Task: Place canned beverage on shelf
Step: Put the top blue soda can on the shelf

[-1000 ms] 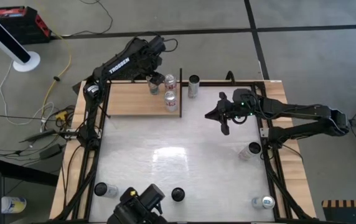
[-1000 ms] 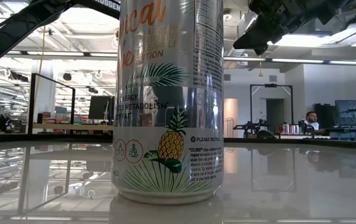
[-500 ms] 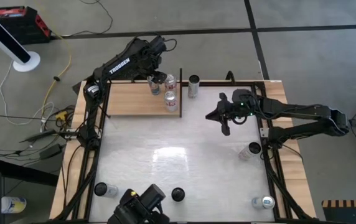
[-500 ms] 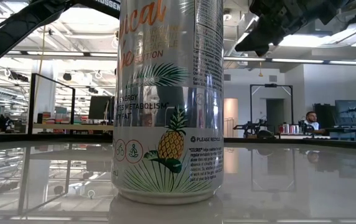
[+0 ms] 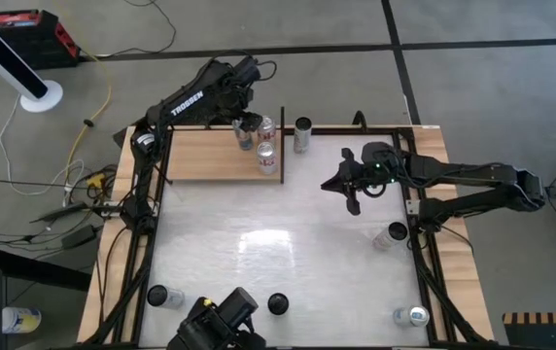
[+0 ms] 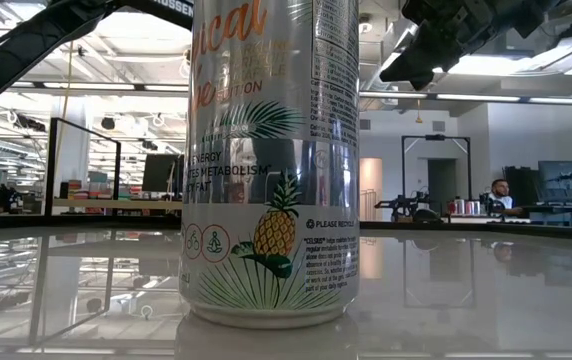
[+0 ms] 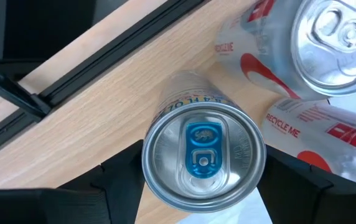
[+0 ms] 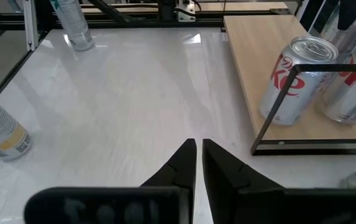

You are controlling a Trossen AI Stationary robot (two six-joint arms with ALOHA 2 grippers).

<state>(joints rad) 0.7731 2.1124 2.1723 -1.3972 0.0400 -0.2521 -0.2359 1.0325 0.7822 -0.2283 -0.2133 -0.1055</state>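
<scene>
A silver can with a blue tab [image 7: 203,162] stands upright on the pale wooden shelf [image 5: 200,156] at the table's far left. My left gripper [image 7: 203,194] points down over it, with one finger on each side of the can's wall. Two red-and-silver cans [image 7: 333,31] [image 7: 327,134] stand beside it on the shelf [image 7: 91,106]. In the high view my left gripper [image 5: 246,130] is near the shelf's far right corner. My right gripper [image 8: 198,155] is shut on nothing and hangs above the white tabletop, right of the shelf [image 5: 329,181]. My left gripper comes at the blue-tab can from above, its fingers [image 7: 119,177] beside the can's upper wall. The can's rim hides the gap, so I cannot tell whether they touch it. The can rests upright with its base on the shelf.
A thin black upright [image 5: 282,146] ends the shelf on the right. Just past it a can [image 5: 302,132] stands on the white top. More cans and bottles stand at the right edge [image 5: 391,235] and near edge [image 5: 276,303] [image 5: 158,296] [image 5: 416,315]. One fills the low view [image 6: 271,160].
</scene>
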